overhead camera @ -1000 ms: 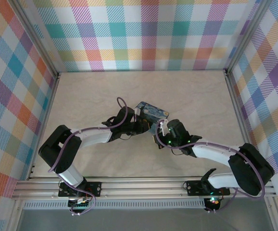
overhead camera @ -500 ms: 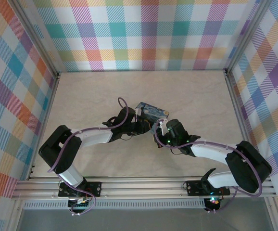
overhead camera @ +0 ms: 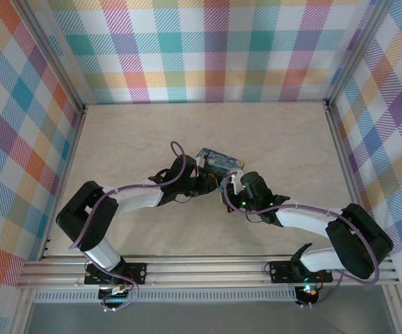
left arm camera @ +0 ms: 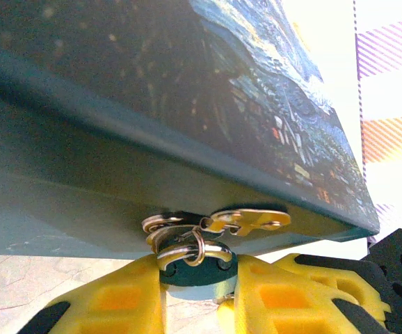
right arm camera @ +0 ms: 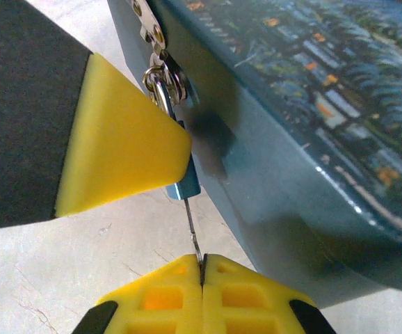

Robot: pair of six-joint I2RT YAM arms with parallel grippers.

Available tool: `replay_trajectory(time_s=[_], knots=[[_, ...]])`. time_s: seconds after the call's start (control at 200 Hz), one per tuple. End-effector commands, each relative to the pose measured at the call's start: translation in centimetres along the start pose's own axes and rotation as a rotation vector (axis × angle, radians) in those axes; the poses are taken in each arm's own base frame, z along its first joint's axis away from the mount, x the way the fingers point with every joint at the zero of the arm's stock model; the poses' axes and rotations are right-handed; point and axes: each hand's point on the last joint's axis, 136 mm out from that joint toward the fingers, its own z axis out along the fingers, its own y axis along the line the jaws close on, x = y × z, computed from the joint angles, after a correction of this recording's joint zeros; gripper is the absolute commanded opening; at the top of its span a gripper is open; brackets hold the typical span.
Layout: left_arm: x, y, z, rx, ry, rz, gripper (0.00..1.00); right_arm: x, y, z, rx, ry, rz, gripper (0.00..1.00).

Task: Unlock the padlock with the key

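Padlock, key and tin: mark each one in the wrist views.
padlock (left arm camera: 190,275), left wrist view, on its dark bluish body.
key (right arm camera: 191,224), right wrist view, on its thin blade.
tin (right arm camera: 305,76), right wrist view, on its painted lid.

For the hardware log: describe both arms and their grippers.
Left arm and right arm: black joints, white shells, purple cables looping alongside; green lights glow near the right wrist and base. Left gripper and right gripper: yellow fingers with recessed grid pockets, black mounts.

Padlock (left arm camera: 190,271) body mostly buried between left gripper fingers (left arm camera: 110,299), just the shackle clear. Key (right arm camera: 193,233) head hidden inside right gripper fingers (right arm camera: 159,296). Top and left edges cut off the tin (left arm camera: 152,104).
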Motion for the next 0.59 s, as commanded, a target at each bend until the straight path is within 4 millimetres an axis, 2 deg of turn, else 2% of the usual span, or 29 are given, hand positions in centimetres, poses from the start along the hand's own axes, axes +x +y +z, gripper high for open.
replay_trajectory(time_s=[0.0, 0.22, 0.59], knots=[[-0.9, -2.39, -0.68, 0.05, -0.026, 0.022, 0.25, -1.44, 0.79, 0.01, -0.024, -0.051, -0.003, 0.02], [-0.84, -2.55, -0.7, 0.053, -0.026, 0.024, 0.25, -1.34, 0.72, 0.08, -0.025, -0.055, 0.004, 0.02], [-0.77, -2.86, -0.82, 0.055, -0.026, 0.014, 0.25, -2.24, 0.74, 0.08, -0.03, -0.115, 0.009, 0.02]])
